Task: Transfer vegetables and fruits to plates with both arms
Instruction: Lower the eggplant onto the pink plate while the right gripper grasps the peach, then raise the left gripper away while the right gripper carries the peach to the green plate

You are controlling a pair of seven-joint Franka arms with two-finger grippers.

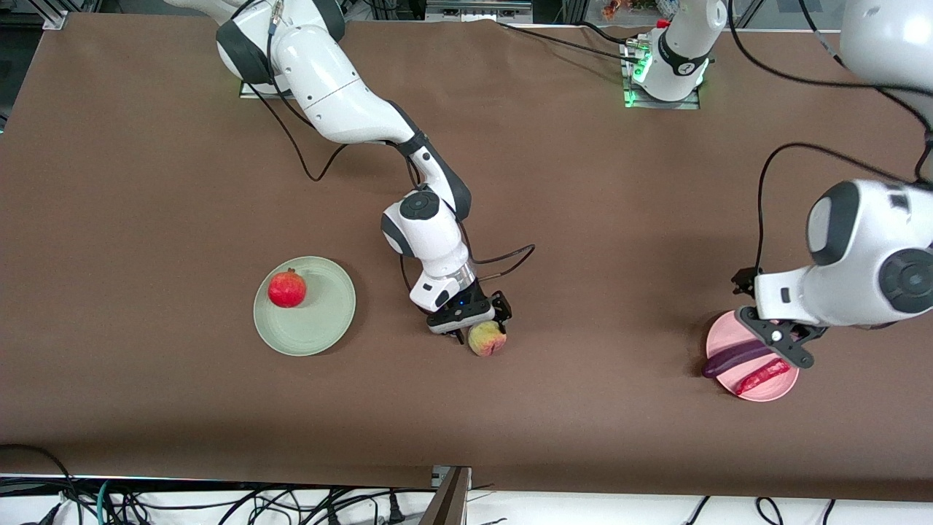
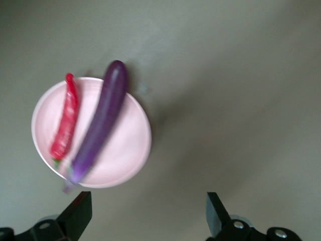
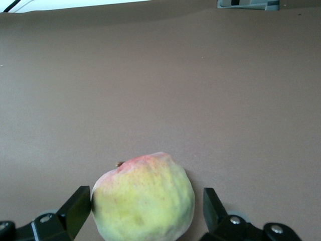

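Note:
The yellowish peach (image 1: 487, 340) lies on the brown table, nearer to the front camera than the table's middle. My right gripper (image 1: 481, 327) is down around it, open, with one finger touching its side and the other a little apart; the right wrist view shows the peach (image 3: 143, 201) between the fingers (image 3: 75, 211). The pomegranate (image 1: 286, 289) sits on the pale green plate (image 1: 324, 321). The purple eggplant (image 1: 732, 359) and the red chili (image 1: 762, 378) lie side by side on the pink plate (image 1: 774, 394). My left gripper (image 1: 776, 339) hovers over the pink plate's edge, open and empty.
The left wrist view shows the eggplant (image 2: 100, 125), the chili (image 2: 65, 125) and the pink plate (image 2: 125, 150), with bare table between the fingers (image 2: 80, 213). Black cables trail from both arms. A dark post (image 1: 448, 496) stands at the table's front edge.

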